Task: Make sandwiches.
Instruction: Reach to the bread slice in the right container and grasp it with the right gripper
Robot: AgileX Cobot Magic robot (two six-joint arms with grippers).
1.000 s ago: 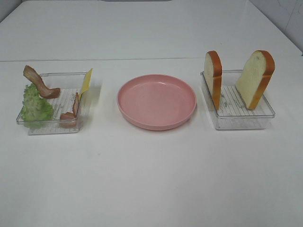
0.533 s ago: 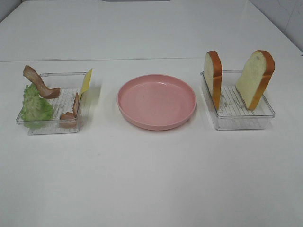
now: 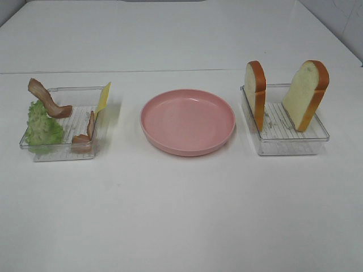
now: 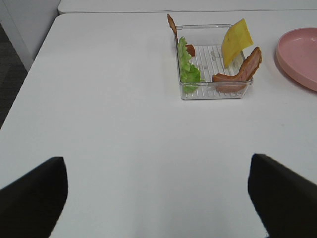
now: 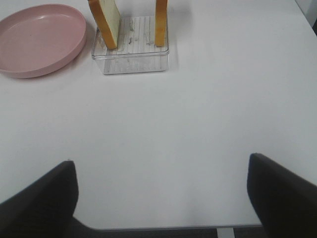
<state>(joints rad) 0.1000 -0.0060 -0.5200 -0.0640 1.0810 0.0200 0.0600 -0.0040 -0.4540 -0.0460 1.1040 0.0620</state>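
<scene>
No stacked sandwich is in view; the parts lie apart. Two bread slices (image 3: 256, 93) (image 3: 306, 93) stand upright in the right clear tray (image 3: 289, 148), and both slices show in the right wrist view (image 5: 105, 20). Green lettuce (image 3: 41, 124), bacon strips (image 3: 48, 99) (image 3: 86, 133) and yellow cheese (image 3: 104, 97) sit in the left clear tray (image 3: 62, 156). The pink plate (image 3: 187, 122) between the trays holds nothing. My left gripper (image 4: 156, 159) and right gripper (image 5: 161, 159) are open, empty, well short of the trays, and out of the exterior high view.
The white table's left edge (image 4: 29, 64) shows in the left wrist view. Its near edge (image 5: 163, 229) shows under the right gripper. The left wrist view also shows the lettuce (image 4: 187, 67), cheese (image 4: 235, 42) and bacon (image 4: 240, 74).
</scene>
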